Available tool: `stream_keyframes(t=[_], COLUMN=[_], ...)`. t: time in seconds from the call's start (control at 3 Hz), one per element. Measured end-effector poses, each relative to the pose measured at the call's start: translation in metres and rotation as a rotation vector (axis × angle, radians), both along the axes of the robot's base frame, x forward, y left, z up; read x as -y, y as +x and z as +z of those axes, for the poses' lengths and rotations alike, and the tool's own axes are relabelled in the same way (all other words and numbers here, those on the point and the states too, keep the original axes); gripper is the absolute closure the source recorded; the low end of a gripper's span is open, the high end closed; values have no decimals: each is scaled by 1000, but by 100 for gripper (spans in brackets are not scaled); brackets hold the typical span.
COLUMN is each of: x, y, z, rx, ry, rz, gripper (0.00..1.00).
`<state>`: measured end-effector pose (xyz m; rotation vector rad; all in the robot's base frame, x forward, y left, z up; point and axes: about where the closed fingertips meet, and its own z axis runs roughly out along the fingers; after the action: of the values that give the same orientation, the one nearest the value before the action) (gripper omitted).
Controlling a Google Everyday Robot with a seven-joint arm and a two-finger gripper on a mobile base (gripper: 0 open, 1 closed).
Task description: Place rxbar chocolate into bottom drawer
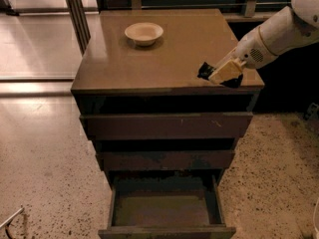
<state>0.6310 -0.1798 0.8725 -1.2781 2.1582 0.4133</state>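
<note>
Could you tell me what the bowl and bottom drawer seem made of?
The bowl looks like glazed ceramic, pale with a soft sheen. The bottom drawer looks like dark wood, matte olive floor. The gripper is over the cabinet top's front right corner.

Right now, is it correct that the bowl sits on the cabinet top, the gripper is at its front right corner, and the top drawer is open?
Not quite: the camera view shows the bottom drawer open, not the top. The bowl is on the cabinet top and the gripper at its front right corner.

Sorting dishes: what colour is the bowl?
Beige bowl, camera view; gripper at the front edge of the cabinet top.
</note>
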Motion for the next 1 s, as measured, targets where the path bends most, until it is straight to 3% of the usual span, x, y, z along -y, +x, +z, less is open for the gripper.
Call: stream_keyframes(t=[0.33,0.67,1.0], x=[1,-1,-6], y=[-54,-69,-70], z=[15,9,-4], rx=[-79,-134,-139], ry=[23,15,0], rz=[101,138,159], gripper=[100,100,100])
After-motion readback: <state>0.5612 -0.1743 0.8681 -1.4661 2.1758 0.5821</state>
